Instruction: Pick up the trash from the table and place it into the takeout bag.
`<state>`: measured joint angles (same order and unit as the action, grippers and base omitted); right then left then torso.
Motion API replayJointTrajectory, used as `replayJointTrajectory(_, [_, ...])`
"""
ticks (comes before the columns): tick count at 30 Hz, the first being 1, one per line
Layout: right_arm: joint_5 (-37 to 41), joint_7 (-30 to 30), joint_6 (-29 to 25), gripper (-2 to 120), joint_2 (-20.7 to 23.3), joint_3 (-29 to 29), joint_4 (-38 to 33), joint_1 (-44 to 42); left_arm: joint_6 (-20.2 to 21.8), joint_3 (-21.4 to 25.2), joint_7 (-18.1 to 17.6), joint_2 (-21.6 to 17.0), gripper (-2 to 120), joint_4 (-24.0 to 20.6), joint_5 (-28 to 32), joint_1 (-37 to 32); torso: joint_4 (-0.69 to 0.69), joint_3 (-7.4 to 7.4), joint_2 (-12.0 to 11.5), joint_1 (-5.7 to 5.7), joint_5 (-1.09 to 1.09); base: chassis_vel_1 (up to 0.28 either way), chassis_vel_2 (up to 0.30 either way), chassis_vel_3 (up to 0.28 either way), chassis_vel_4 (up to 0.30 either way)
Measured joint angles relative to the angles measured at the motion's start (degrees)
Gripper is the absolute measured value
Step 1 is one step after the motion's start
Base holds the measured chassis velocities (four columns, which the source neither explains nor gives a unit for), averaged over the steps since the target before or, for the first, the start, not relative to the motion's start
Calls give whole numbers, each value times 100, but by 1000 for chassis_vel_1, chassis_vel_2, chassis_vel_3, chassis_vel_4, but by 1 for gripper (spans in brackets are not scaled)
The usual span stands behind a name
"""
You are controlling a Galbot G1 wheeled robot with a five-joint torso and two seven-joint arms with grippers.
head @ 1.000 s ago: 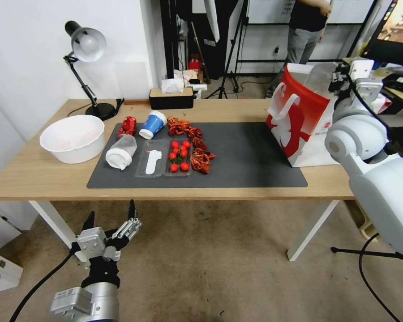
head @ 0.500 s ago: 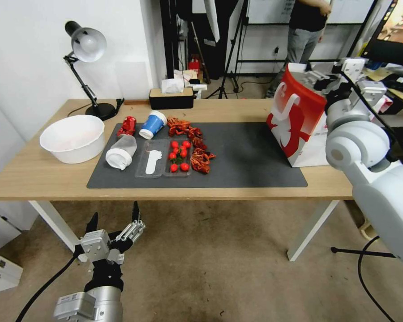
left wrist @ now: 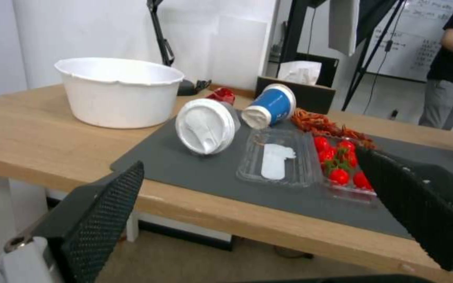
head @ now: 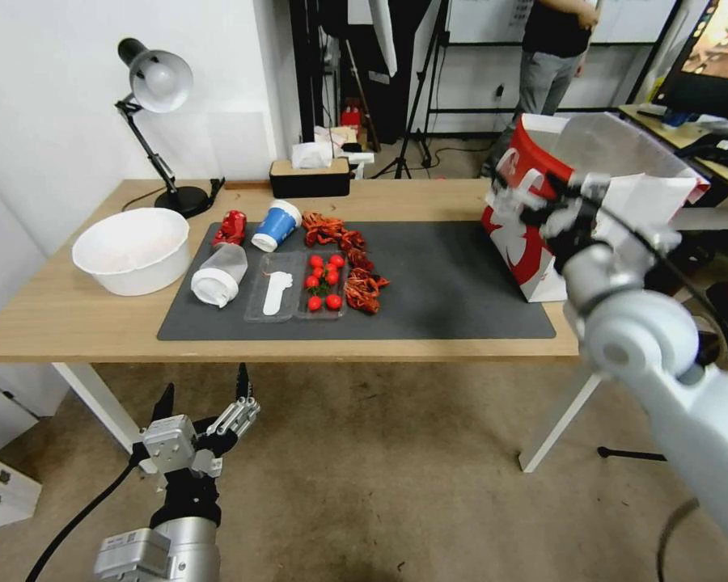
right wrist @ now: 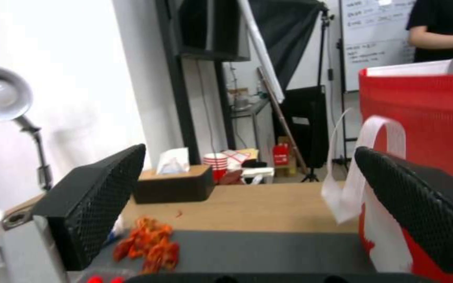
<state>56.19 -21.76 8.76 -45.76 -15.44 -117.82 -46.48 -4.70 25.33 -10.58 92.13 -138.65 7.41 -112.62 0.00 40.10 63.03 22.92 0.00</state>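
A: From the head view, where's everything?

B: The blue paper cup, crushed red can and translucent white-lidded cup lie on the mat of the desk. The takeout bag stands at the mat's far end. The right tool hangs empty, released, just before its red side.

A: Left wrist view?

B: The left tool, spread wide and empty, hangs in front of the desk edge, probably waiting.

A: Right wrist view?

B: Open fingers frame the bag's handle.
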Motion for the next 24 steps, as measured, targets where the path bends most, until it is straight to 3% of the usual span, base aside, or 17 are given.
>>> replayJointTrajectory(2, [-136,554,-255,100,64,-291,-202,-839,-12,9,-5,0,100,0,12,6,-3,0,0,0,3,0,0,0,0])
replayJointTrajectory(6, [-459,1037,-549,100,54,-691,-407,-1693,-15,15,-7,0,100,19,31,42,-1,0,0,0,0,0,0,0,0])
replayJointTrajectory(11, [-1068,1495,-1091,100,0,-930,-511,-2764,-15,9,-7,0,100,53,50,49,0,0,0,0,0,0,0,0,0])
replayJointTrajectory(15, [-1353,1627,-1276,100,-117,-997,-505,-3126,-7,14,-9,-11,100,63,85,76,0,0,0,0,-1,0,0,0,0])
replayJointTrajectory(21, [-2269,1737,-1887,100,-875,-1034,-463,-4307,103,116,-15,-233,100,120,257,249,0,0,-1,-1,-1,0,0,0,0])
replayJointTrajectory(24, [-2494,1758,-2045,100,-1047,-1009,-398,-4569,134,185,-15,-301,100,141,329,306,-2,0,-1,-1,-1,0,0,0,0])
